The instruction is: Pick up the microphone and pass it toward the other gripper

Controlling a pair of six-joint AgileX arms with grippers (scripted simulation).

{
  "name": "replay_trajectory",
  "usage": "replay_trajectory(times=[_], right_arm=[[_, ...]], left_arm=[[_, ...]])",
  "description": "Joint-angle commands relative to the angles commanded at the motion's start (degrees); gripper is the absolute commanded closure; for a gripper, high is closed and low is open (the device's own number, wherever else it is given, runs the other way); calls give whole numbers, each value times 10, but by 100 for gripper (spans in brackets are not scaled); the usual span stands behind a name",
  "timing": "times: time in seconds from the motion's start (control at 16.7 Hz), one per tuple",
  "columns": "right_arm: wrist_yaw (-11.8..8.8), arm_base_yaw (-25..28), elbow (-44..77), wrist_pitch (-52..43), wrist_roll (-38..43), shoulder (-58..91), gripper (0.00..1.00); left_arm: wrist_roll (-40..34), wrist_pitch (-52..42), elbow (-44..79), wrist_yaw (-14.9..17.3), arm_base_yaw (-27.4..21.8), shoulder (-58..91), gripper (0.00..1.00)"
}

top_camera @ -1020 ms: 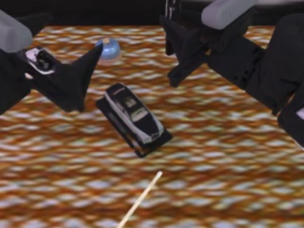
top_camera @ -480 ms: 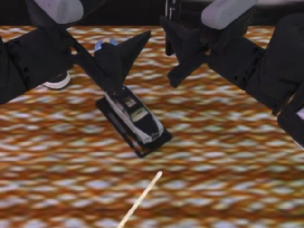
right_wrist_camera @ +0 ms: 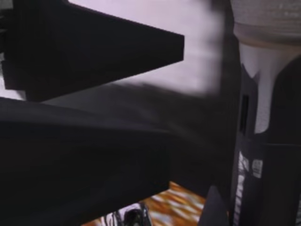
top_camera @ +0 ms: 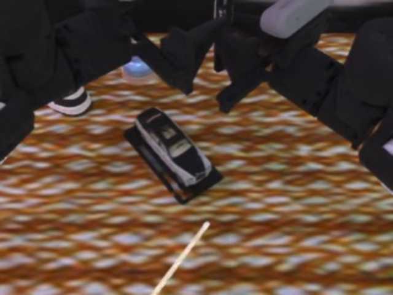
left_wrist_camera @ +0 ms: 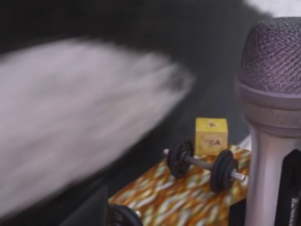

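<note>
Here right tool pinches microphone (left_wrist_camera: pixel 268 117) upright, just beside left tool, fingers spread.

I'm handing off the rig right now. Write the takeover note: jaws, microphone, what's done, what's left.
Left gripper: raised near the table's far edge, open and empty, coming up to the microphone, head up in the left wrist view.
Right gripper: just to the left gripper's right, shut on the microphone.
Done: microphone is picked up and held in the right gripper.
Left: close the gap, let the left gripper clamp it, then release.
Toy car lies below on the table.
</note>
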Motion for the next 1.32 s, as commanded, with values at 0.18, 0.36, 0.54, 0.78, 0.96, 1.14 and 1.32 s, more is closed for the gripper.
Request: replay_trajectory(times=[0.18, 0.36, 0.54, 0.78, 0.96, 1.14, 1.32], right_arm=[[0, 0, 0, 0, 0, 0, 100], [0, 0, 0, 0, 0, 0, 100], [0, 0, 0, 0, 0, 0, 100], [0, 0, 0, 0, 0, 0, 100], [0, 0, 0, 0, 0, 0, 100], [0, 0, 0, 0, 0, 0, 100], [0, 0, 0, 0, 0, 0, 100]], left_arm=[[0, 23, 57, -28, -29, 85, 0], [-1, 34, 87, -45, -46, 122, 0], [-1, 34, 88, -45, -47, 123, 0], [-1, 34, 88, -45, -47, 123, 23], [-1, 34, 88, -45, -47, 123, 45], [-1, 34, 88, -45, -47, 123, 68], [-1, 34, 88, -45, -47, 123, 90]])
